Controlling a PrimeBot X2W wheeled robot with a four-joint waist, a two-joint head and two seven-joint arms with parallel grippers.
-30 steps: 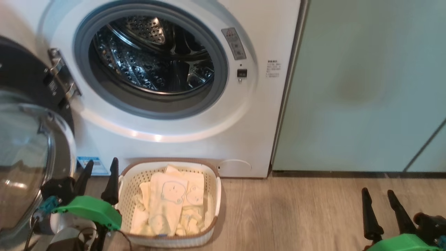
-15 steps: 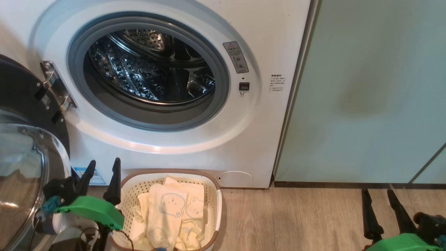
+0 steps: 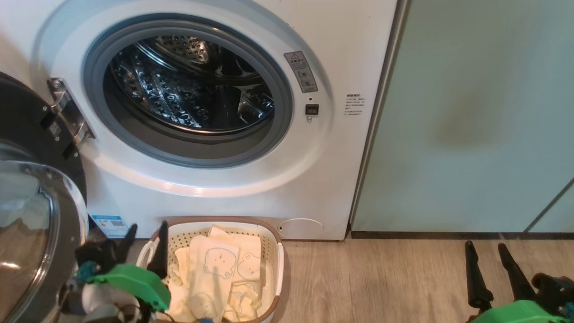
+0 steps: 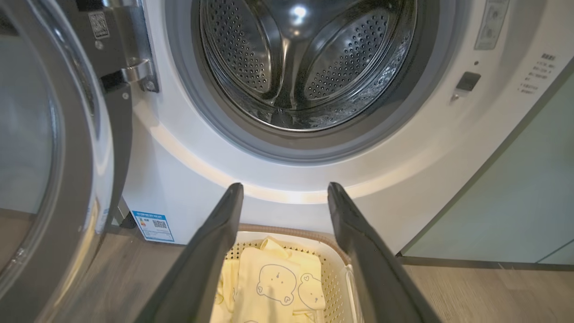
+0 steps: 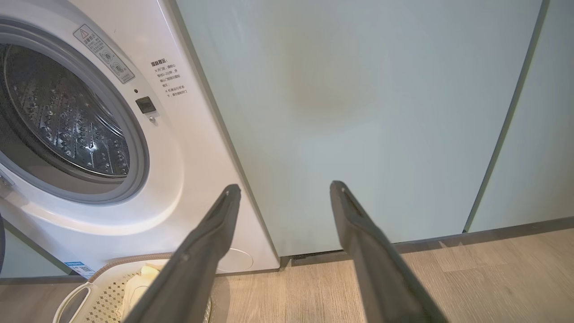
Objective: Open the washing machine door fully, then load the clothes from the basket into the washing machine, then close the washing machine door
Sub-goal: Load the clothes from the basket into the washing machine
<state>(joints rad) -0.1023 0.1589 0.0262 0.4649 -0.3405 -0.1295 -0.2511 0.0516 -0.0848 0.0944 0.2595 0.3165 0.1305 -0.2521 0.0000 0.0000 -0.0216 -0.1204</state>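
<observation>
Wood floor [image 3: 381,278], teal cabinet [image 3: 471,134] beside washing machine [image 3: 341,179], basket [image 3: 215,220] in front

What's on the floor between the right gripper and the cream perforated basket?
Bare wooden floor, seen in the head view, runs from the cream perforated basket to the right gripper.

— What is underfoot here?
— A pale wood-plank floor [image 3: 394,282], bare to the right in the head view.
— And what stands on it?
— The white washing machine [image 3: 323,188], with the cream perforated basket [image 3: 280,262] on the boards just before its foot. To the machine's right, the teal cabinet [image 3: 471,134] meets the floor on a dark plinth [image 3: 448,235].
</observation>
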